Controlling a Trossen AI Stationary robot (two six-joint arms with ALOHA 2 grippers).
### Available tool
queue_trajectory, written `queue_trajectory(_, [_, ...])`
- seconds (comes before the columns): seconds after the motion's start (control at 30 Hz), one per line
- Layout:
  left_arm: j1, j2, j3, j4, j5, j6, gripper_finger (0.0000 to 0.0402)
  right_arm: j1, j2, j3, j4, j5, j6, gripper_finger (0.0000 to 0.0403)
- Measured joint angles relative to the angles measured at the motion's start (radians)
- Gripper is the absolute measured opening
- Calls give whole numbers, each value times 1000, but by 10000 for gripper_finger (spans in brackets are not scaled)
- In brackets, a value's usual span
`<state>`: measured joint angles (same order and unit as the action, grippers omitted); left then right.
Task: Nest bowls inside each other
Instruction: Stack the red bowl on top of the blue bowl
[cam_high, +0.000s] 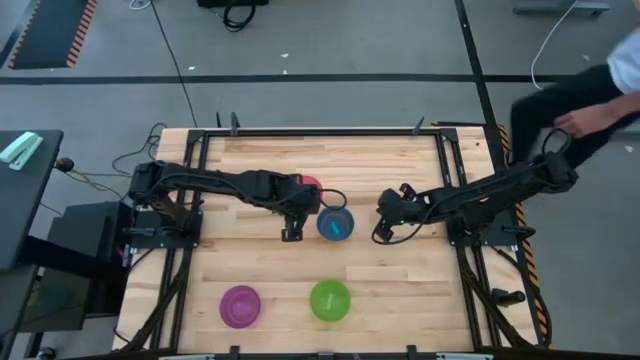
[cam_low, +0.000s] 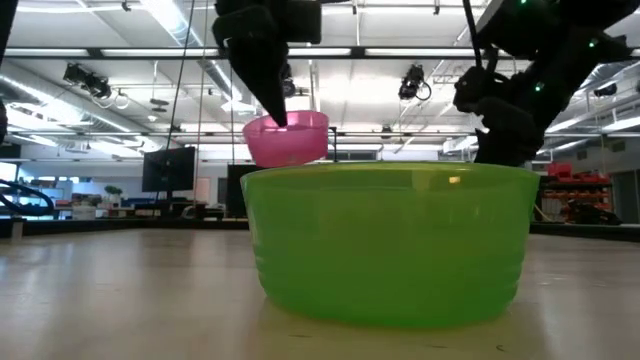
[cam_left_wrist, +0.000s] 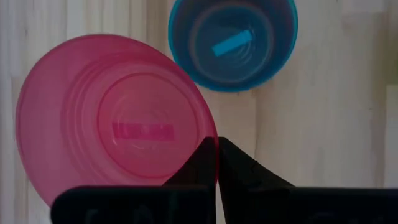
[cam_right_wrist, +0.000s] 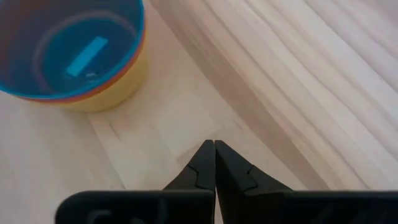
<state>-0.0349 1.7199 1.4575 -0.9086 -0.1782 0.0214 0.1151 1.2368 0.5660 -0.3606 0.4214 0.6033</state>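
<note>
My left gripper (cam_left_wrist: 217, 142) hangs over the table's middle, shut on the pink bowl (cam_left_wrist: 115, 118), which shows lifted in the low view (cam_low: 288, 138). Just to its right stands a stack of three bowls on the table, with the blue bowl (cam_right_wrist: 71, 46) nested in the orange (cam_right_wrist: 124, 78) and yellow (cam_right_wrist: 115, 93) ones. The stack also shows from above (cam_high: 335, 224). My right gripper (cam_right_wrist: 215, 146) is shut and touches nothing, to the right of the stack (cam_high: 385, 226). The purple bowl (cam_high: 241, 305) and the green bowl (cam_high: 330, 300) rest on their bases near the near edge. My left gripper pinches the pink bowl's rim (cam_left_wrist: 210, 134) on the side toward the stack, one finger inside the bowl and one outside. The fingers (cam_low: 268, 85) come from above, pointing down. The bowl is lifted clear of the table, mouth up and slightly tilted, hanging below the fingers.
The green bowl (cam_low: 390, 240) fills the low view and hides the stack there. A person (cam_high: 600, 105) stands beyond the table's far right corner. Bare wood lies between the stack and the two near bowls.
</note>
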Motion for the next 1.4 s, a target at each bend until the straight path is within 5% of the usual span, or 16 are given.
queue_trajectory(0.83, [5, 47, 82, -55, 52, 43, 8, -50, 323, -16, 509, -113, -112, 1])
queue_trajectory(1.4, [-27, 45, 82, -58, 86, 42, 8, -50, 404, 73, 606, -119, -199, 0])
